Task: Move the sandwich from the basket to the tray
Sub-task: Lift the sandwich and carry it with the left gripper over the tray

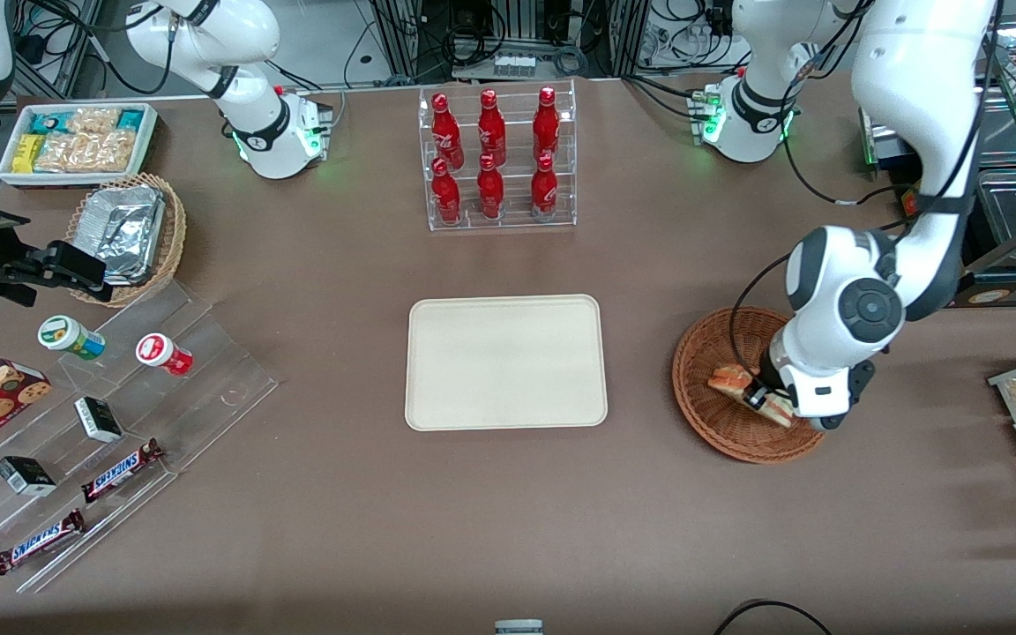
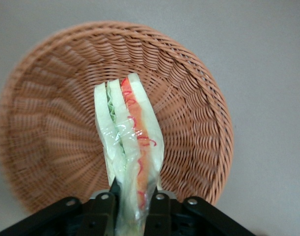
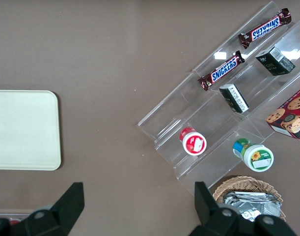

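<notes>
Left wrist view: the gripper (image 2: 132,209) pinches a plastic-wrapped sandwich (image 2: 127,142) over the woven wicker basket (image 2: 199,108), nothing else lying inside, the cream tray (image 1: 505,362) well apart.

The sandwich (image 2: 127,142) clamped between the black fingers (image 2: 104,209) of the gripper (image 2: 132,206) shows pale white bread with green and orange-red layers under glossy clear wrap. Past the fingers lies the reddish-brown woven basket (image 2: 199,113) on a dull brown table (image 1: 508,511). The tray (image 1: 508,309) is plain cream.
</notes>
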You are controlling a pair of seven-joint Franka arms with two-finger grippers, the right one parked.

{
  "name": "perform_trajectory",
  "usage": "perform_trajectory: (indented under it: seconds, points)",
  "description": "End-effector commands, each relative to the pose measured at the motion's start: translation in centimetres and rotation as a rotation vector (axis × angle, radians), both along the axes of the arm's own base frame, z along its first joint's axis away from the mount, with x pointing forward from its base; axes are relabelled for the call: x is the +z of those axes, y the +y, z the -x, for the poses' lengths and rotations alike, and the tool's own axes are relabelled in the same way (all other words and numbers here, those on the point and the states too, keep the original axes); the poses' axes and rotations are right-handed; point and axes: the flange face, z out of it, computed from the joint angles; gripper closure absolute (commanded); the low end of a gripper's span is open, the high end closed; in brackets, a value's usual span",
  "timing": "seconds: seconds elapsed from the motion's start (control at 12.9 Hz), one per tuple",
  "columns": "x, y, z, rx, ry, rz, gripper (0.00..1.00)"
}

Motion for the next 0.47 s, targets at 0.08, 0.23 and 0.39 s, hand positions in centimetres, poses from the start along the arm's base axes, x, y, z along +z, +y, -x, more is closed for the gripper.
perform_trajectory:
  seconds: [0.08,0.23,0.39]
  points:
    - [9.2,-8.0,-0.4,-0.126,0.021,-0.02,1.0]
    - [10.0,-13.9,1.1,-0.228,-0.003,-0.013,1.0]
    - [9.0,-20.1,2.8,-0.372,-0.006,-0.016,1.0]
